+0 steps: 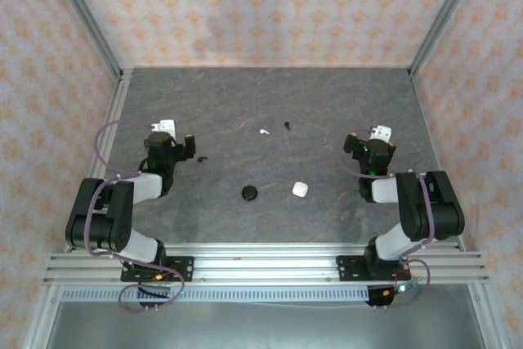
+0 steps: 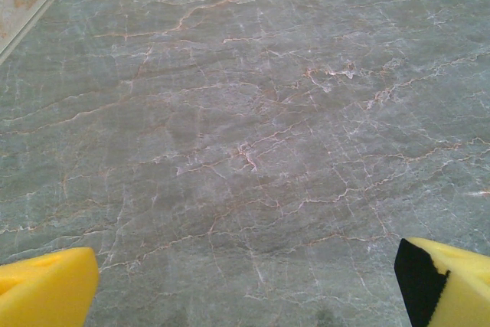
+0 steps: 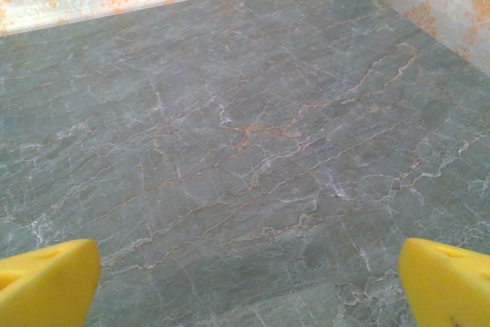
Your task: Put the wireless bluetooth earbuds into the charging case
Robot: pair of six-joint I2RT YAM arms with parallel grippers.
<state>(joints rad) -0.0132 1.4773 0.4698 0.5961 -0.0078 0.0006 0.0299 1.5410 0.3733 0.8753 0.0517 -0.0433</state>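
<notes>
A tiny white earbud (image 1: 264, 131) and a black earbud (image 1: 288, 125) lie apart near the middle back of the grey marbled table (image 1: 270, 96). Another black earbud (image 1: 202, 158) lies just right of my left gripper (image 1: 172, 140). A rounded white charging case (image 1: 300, 190) and a round black puck-like case (image 1: 249, 193) sit side by side nearer the front. In the left wrist view my left gripper (image 2: 245, 289) stands open over bare table, yellow fingertips (image 2: 46, 289) wide apart. My right gripper (image 1: 372, 145) (image 3: 249, 285) is open too, with nothing between its fingertips (image 3: 444, 281).
Patterned walls (image 1: 261, 6) with metal corner posts (image 1: 86, 18) close in the back and both sides. An aluminium rail (image 1: 261, 263) at the near edge carries both arm bases. The back half of the table holds nothing but the two small earbuds.
</notes>
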